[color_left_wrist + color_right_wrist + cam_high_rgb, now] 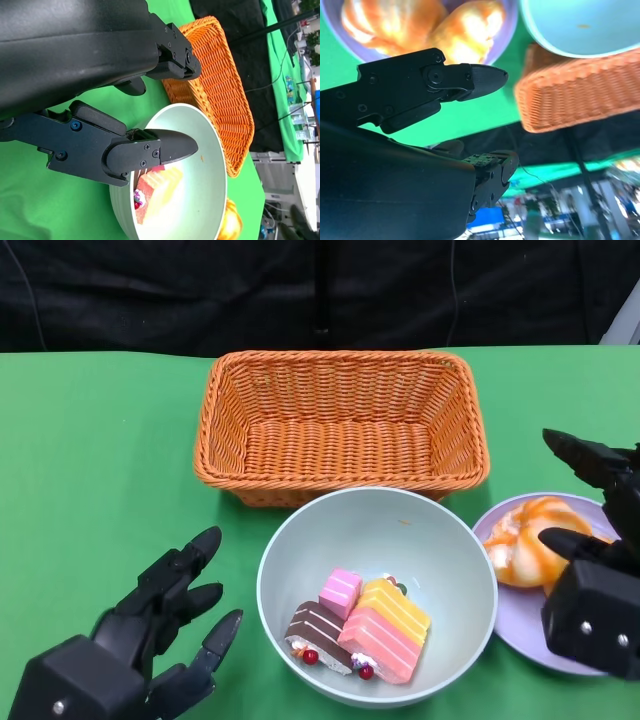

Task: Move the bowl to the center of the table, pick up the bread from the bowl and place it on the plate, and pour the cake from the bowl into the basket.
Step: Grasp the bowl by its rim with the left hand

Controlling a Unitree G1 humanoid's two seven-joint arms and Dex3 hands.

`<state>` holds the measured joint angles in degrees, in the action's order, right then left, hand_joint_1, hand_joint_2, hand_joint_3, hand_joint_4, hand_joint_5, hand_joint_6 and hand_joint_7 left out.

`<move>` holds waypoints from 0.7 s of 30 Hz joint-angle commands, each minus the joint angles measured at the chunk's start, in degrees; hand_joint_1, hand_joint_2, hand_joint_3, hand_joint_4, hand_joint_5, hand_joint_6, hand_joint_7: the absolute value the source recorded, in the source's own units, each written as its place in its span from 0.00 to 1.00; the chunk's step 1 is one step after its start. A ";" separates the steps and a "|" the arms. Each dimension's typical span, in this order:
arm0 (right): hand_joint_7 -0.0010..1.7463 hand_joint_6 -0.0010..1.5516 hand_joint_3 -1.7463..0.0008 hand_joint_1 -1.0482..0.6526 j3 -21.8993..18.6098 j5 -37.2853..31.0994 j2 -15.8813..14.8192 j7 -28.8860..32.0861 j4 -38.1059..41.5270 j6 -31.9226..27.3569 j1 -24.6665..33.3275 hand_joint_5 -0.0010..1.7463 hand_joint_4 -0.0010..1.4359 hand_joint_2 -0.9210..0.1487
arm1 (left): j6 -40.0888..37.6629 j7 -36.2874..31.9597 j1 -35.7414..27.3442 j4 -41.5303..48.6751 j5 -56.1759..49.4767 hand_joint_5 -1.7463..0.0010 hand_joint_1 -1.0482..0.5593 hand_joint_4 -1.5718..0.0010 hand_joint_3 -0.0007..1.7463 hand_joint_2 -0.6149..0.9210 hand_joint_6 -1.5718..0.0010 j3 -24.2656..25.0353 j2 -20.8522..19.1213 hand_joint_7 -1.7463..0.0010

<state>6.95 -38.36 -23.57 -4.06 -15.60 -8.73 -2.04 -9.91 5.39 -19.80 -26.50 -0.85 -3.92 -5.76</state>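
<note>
The left hand (150,625) hovers spread and empty beside the bowl (440,550); the right hand (600,570), fingers apart, holds nothing above the plate (520,625).

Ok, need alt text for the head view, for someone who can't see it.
A pale bowl holding cake pieces sits on a green table, an empty orange basket behind it. Bread lies on a purple plate by the open right hand; the open left hand hovers opposite.
</note>
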 commanded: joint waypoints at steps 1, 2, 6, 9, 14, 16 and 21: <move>0.02 0.18 0.77 0.30 -2.02 1.86 0.89 0.84 -4.10 1.01 2.83 0.39 0.00 0.00 | 4.81 -0.16 -0.31 0.70 -3.34 0.64 0.29 0.92 0.28 1.00 0.79 -0.02 -2.13 0.99; 0.02 0.18 0.77 0.30 -2.34 2.34 1.38 0.78 -5.88 1.15 4.00 0.39 0.00 0.00 | 7.31 0.01 -0.06 1.54 -4.39 0.64 0.29 0.92 0.27 1.00 0.79 0.01 -2.94 0.99; 0.02 0.18 0.78 0.32 -3.53 4.96 3.37 0.41 -11.18 1.69 7.52 0.46 0.00 0.00 | 15.34 1.00 1.14 4.38 -7.28 0.61 0.30 0.94 0.26 1.00 0.79 0.56 -6.24 0.99; 0.03 0.20 0.82 0.34 -4.75 7.92 4.61 0.78 -13.79 3.63 9.93 0.55 0.00 0.00 | 19.54 1.96 2.03 5.42 -9.03 0.60 0.29 0.95 0.24 1.00 0.79 1.05 -8.95 0.99; 0.05 0.22 0.85 0.36 -6.13 11.18 6.42 1.33 -18.07 7.48 14.52 0.61 0.00 0.00 | 32.07 3.37 6.32 9.50 -13.54 0.58 0.34 0.98 0.18 1.00 0.79 2.77 -16.33 0.99; 0.06 0.23 0.85 0.37 -6.53 12.14 7.24 1.37 -19.87 8.78 16.60 0.62 0.01 0.00 | 37.99 3.11 8.71 12.40 -16.60 0.58 0.36 0.99 0.14 1.00 0.78 3.38 -19.55 0.99; 0.07 0.22 0.85 0.39 -7.31 14.68 8.17 1.50 -21.50 13.98 20.99 0.64 0.00 0.00 | 46.81 2.10 13.75 17.54 -21.50 0.55 0.39 0.99 0.04 0.98 0.73 2.85 -23.09 0.98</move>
<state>0.70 -24.81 -15.55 -3.01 -35.87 4.00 18.08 34.84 8.14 -7.05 -10.21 -20.76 -1.17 -27.45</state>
